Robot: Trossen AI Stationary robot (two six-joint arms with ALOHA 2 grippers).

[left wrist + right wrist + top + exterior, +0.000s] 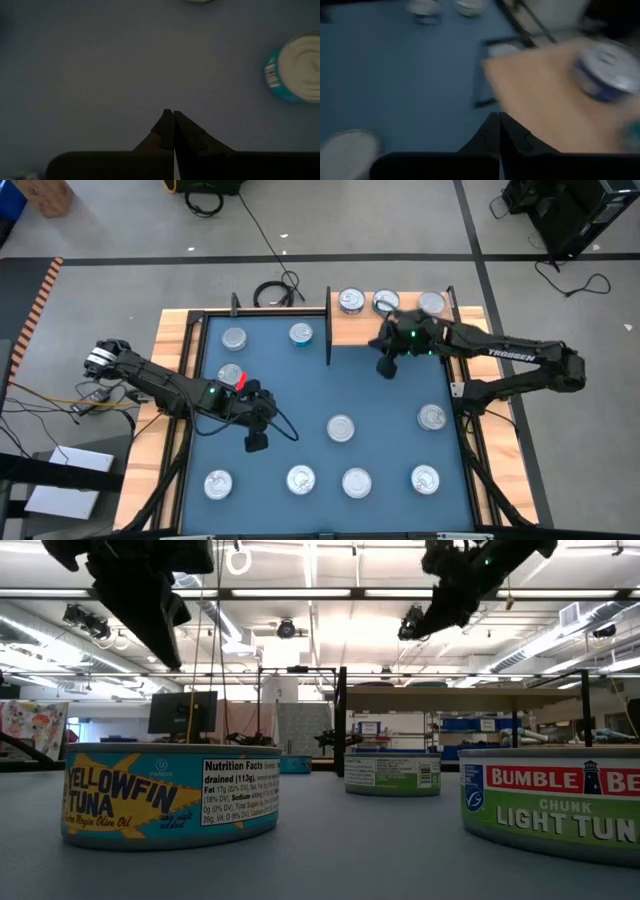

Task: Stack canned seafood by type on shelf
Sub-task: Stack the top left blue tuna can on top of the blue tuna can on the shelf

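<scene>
High view is showing three tuna tins [385, 302] sitting on the shelf [360, 330] and nine lying across the blue mat [300, 395], while left gripper [255, 443] and right gripper [387, 367] are hovering clenched and empty; the tins are looking rigid, weighty and slick-topped, best pinched across their labelled sides.

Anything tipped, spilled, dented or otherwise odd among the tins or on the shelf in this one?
Nothing stands out. Three tins sit flat in a row on the shelf; the others stand upright and apart on the blue mat, none stacked yet. The left gripper and right gripper are both shut and empty above the mat.
</scene>
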